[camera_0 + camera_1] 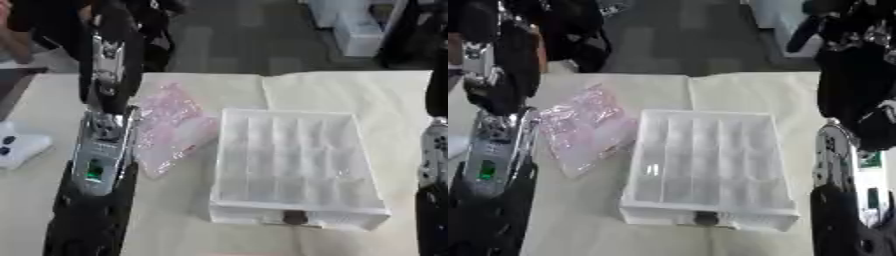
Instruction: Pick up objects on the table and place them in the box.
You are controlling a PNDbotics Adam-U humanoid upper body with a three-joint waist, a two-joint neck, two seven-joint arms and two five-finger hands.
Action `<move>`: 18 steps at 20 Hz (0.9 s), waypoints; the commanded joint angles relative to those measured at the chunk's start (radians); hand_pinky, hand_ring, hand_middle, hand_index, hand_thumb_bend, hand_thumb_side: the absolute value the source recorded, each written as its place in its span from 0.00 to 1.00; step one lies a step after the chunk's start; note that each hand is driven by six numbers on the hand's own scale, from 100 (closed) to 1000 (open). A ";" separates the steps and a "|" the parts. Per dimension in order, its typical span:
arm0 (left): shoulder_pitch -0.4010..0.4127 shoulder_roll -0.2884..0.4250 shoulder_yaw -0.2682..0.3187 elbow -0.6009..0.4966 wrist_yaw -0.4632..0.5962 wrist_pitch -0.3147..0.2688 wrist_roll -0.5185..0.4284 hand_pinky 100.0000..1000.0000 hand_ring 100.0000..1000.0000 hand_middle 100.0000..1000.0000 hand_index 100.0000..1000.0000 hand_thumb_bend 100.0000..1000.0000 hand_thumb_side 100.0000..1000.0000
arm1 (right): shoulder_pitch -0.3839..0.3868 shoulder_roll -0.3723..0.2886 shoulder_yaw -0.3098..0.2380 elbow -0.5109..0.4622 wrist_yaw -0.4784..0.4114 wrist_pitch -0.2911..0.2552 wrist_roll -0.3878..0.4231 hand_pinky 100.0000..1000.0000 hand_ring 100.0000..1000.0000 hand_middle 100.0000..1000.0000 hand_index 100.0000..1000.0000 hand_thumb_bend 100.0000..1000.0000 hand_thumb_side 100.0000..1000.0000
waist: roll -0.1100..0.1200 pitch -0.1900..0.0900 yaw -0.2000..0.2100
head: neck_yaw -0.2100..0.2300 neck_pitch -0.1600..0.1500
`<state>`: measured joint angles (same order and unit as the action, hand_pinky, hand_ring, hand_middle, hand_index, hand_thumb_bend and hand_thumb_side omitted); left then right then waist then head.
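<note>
1. The pink bag (171, 127) lies on the surface just left of the box (293, 165).
2. Both arms' fingers can be made out.
3. Risk: the slippery bag may slide away when pinched.

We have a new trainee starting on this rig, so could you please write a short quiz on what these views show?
1. True or false: the pink plastic bag already lies inside the white compartment box.
2. On which side of the box does the bag lie? A) the robot's left B) the robot's right C) on top of it
3. Fill in: the box's compartments hold ____ that can be seen.

Key
1. False: it lies on the table, beside the box.
2. A
3. Nothing. The left arm and right arm show, and both hands are visible.
</note>
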<state>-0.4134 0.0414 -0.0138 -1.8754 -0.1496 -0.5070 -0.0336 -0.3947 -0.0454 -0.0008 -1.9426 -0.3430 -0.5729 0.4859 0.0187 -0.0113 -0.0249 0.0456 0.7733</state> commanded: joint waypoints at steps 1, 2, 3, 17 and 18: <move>-0.014 0.003 0.000 -0.010 -0.007 -0.002 -0.006 0.43 0.57 0.89 1.00 0.01 1.00 | -0.012 -0.007 -0.002 -0.005 -0.004 -0.002 0.005 0.26 0.53 0.82 0.89 0.00 0.81 | 0.001 -0.012 0.001 | 0.007 -0.003; -0.014 0.003 0.000 -0.010 -0.009 -0.002 -0.006 0.39 0.55 0.89 1.00 0.01 1.00 | -0.012 -0.007 -0.002 -0.004 -0.005 -0.002 0.006 0.24 0.52 0.81 0.90 0.00 0.81 | 0.001 -0.012 0.001 | 0.006 -0.003; -0.014 0.003 0.000 -0.010 -0.012 -0.003 -0.007 0.38 0.54 0.88 1.00 0.01 1.00 | -0.012 -0.007 -0.002 -0.004 -0.005 -0.002 0.006 0.22 0.51 0.81 0.90 0.00 0.81 | 0.001 -0.012 0.001 | 0.006 -0.003; -0.014 0.003 0.000 -0.009 -0.031 -0.008 0.002 0.59 0.65 0.85 0.92 0.03 1.00 | -0.012 -0.009 -0.001 -0.004 -0.005 -0.006 0.012 0.22 0.53 0.82 0.85 0.00 0.81 | 0.001 -0.013 0.000 | 0.002 -0.003; -0.014 0.003 0.000 -0.009 -0.031 -0.008 0.002 0.62 0.66 0.85 0.91 0.03 1.00 | -0.012 -0.009 -0.001 -0.004 -0.005 -0.006 0.013 0.22 0.53 0.82 0.85 0.00 0.81 | 0.001 -0.013 0.000 | 0.003 -0.003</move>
<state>-0.4134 0.0414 -0.0137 -1.8754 -0.1757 -0.5132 -0.0328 -0.3947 -0.0457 -0.0008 -1.9371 -0.3446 -0.5791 0.4933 0.0192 -0.0117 -0.0249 0.0455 0.7733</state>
